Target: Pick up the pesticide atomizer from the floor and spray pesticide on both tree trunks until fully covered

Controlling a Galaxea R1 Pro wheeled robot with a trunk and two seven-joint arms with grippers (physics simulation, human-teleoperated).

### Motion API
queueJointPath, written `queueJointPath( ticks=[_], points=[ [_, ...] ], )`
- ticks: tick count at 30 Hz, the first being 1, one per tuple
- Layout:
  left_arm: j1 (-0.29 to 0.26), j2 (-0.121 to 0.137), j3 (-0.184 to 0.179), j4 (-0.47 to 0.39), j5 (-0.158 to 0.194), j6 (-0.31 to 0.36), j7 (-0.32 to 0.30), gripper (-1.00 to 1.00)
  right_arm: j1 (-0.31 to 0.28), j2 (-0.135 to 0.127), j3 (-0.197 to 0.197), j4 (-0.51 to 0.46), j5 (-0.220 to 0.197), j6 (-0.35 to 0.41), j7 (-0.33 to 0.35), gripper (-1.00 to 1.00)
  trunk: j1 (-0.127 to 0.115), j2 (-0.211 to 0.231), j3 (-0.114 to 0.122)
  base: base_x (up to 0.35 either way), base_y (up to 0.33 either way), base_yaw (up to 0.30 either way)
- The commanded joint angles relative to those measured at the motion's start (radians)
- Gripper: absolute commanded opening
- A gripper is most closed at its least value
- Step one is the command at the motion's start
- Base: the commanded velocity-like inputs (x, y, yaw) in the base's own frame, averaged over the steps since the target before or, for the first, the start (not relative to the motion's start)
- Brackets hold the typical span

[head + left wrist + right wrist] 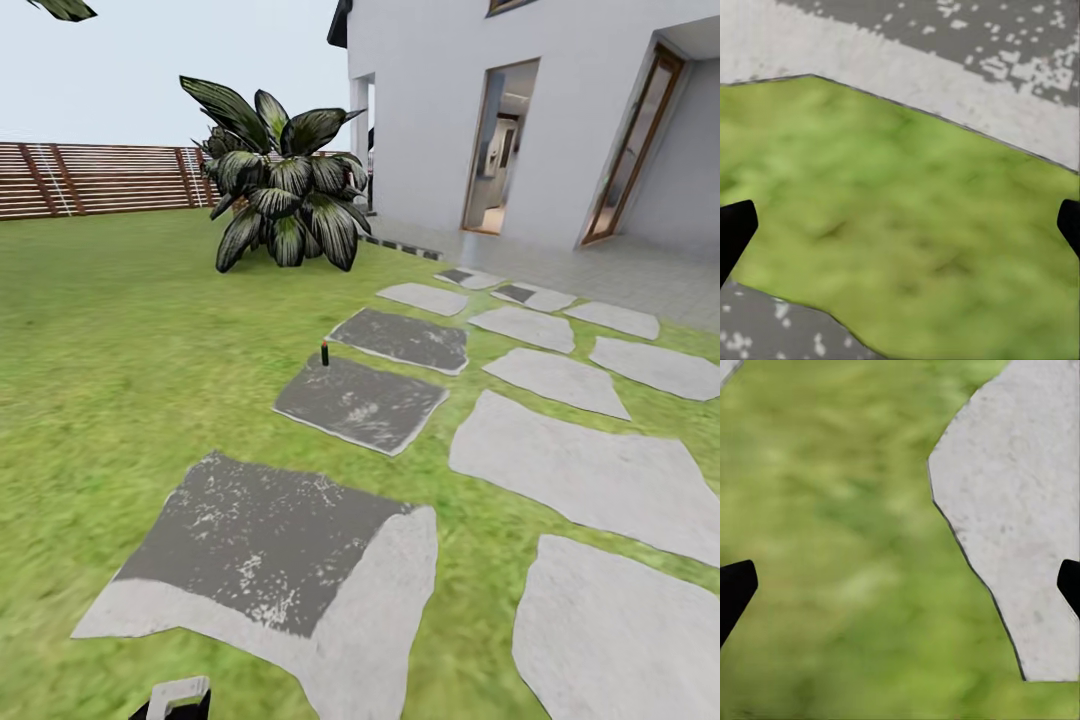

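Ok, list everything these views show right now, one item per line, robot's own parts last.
small upright object: one, dark with a reddish top, at the far edge of a dark stepping stone; too small to identify
broad-leaf plant: one, dark green with pale stripes, on the lawn near the house corner
stepping stones: more than ten, pale grey to dark grey, running from the foreground toward the house
lawn: one, green, covering the ground
fence: one, reddish-brown slats, along the far left
house: one, white, upper right, with wood-framed doorways
foliage tip: one, dark, top left corner
left gripper: one, black fingertips wide apart, over grass beside stone
right gripper: one, black fingertips wide apart, over grass and a pale stone
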Motion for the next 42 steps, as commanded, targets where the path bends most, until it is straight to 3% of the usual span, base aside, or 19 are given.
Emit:
queueJointPath(
  ticks=[1,42],
  points=[
    [0.0,0.0,0.0,0.0,0.0,0.0,0.0,1.0,0.0,0.0,0.0,0.0,0.0,0.0,0.0,1.0,0.0,0.0,0.0,0.336,0.071,0.0],
    [0.0,0.0,0.0,0.0,0.0,0.0,0.0,1.0,0.0,0.0,-0.001,0.0,-0.001,0.0,0.0,1.0,0.0,0.0,0.0,0.337,0.034,0.0]
  ],
)
